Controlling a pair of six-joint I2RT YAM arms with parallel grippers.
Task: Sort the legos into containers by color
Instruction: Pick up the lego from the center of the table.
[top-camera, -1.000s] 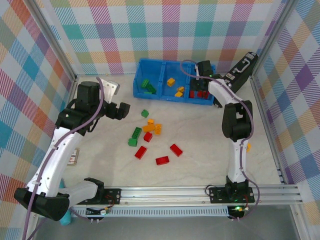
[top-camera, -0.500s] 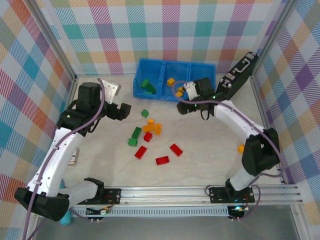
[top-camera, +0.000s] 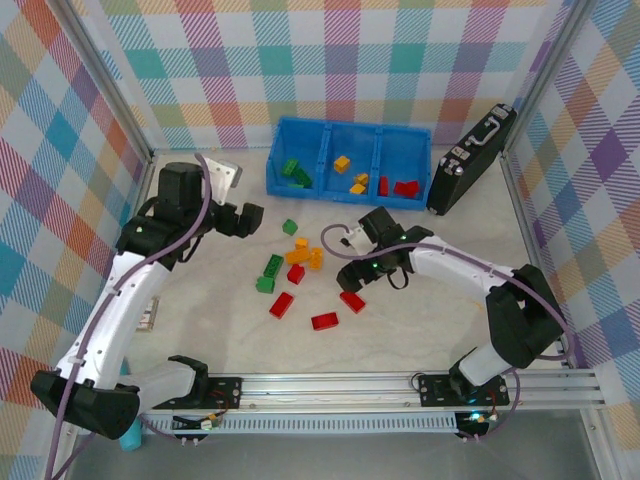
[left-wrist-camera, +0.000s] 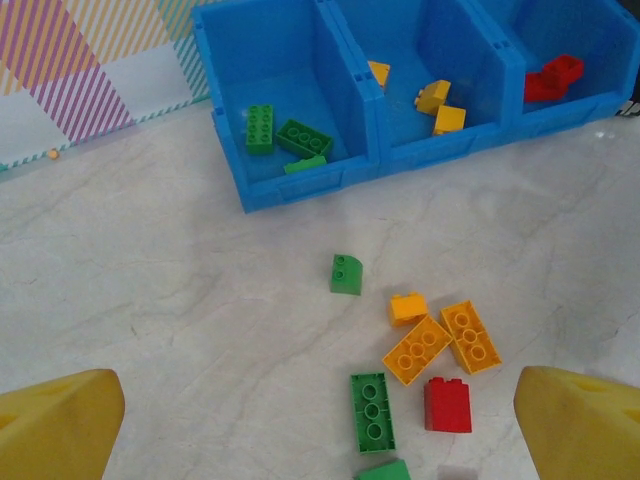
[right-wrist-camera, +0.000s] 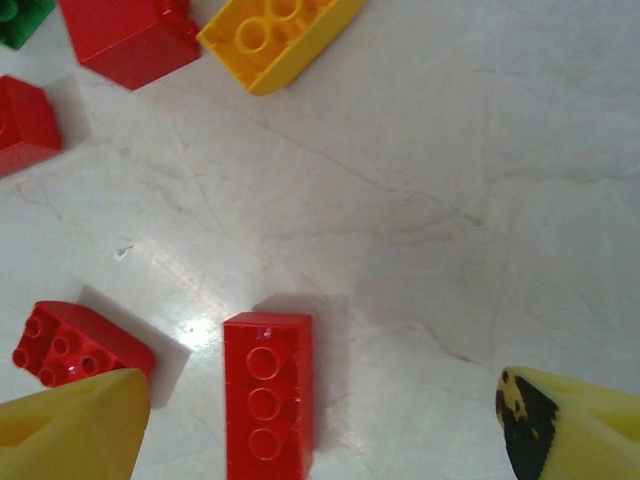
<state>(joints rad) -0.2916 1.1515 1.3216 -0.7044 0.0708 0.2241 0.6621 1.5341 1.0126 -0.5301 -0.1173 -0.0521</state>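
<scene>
The legos (top-camera: 296, 273) are small, glossy, studded plastic bricks, and most lie loose on the pale, marble-veined worktop (top-camera: 220, 330) on the near side of the blue tray (left-wrist-camera: 300, 195). A sloped green piece (left-wrist-camera: 346, 274) lies nearest the tray. Beyond it is a knot of yellow-orange bricks (left-wrist-camera: 445, 340), two of them upside down and touching, with a long green brick (left-wrist-camera: 372, 410) and a chunky red block (left-wrist-camera: 447, 404) just beside them. The tray is a low-walled moulded plastic bin with three compartments side by side: green bricks (left-wrist-camera: 285, 135) in the left one, yellow-orange ones (left-wrist-camera: 440, 105) in the middle and red ones (left-wrist-camera: 553, 78) in the right. The right gripper (top-camera: 352, 276) hangs low over the red bricks farthest from the tray, its yellow fingers (right-wrist-camera: 70, 430) spread wide and holding nothing. A long red brick (right-wrist-camera: 267, 395) with a single row of round tubes in its upturned underside lies flat between them, and a smaller red brick (right-wrist-camera: 75, 345) lies just beside one finger. The left gripper (top-camera: 242, 219) hovers off the tray's near left corner, jaws fully apart and empty. A black hard case (top-camera: 470, 158) leans beside the tray's right end.
</scene>
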